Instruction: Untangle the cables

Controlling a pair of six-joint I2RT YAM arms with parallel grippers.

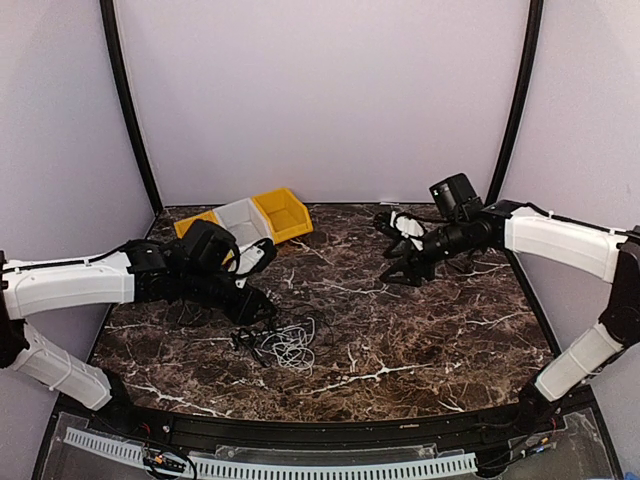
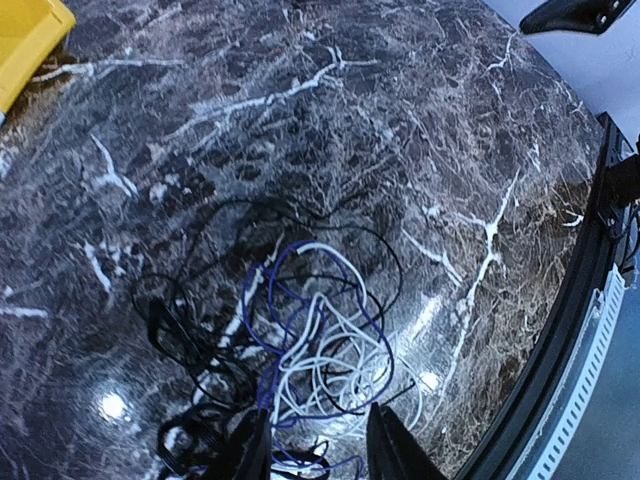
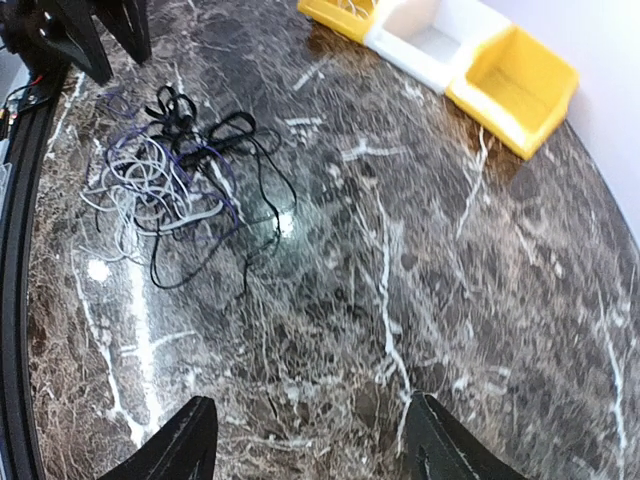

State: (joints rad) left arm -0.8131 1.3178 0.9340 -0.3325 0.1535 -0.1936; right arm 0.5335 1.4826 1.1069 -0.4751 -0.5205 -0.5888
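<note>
Cables [image 1: 287,345] are being found bunched in one tangle at lower centre of the overhead frame. The left gripper [image 2: 318,455] is being held with jaws apart, hovering above the tangle. The right gripper [image 3: 315,445] is being held wide and empty, well apart. Risk: several strands being pinched together, so the whole knot is being dragged, not loosened.

We take the white bin [image 1: 243,218] as our mark. It stands on a dark marble table [image 1: 420,330] veined in white. A yellow bin [image 1: 283,212] touches its right side, and a second yellow bin [image 1: 192,226] sits against its left, partly hidden. Behind the white bin rises a pale wall [image 1: 320,90]. Well apart from it, along the table's near side, runs a white slotted strip [image 1: 300,466].
</note>
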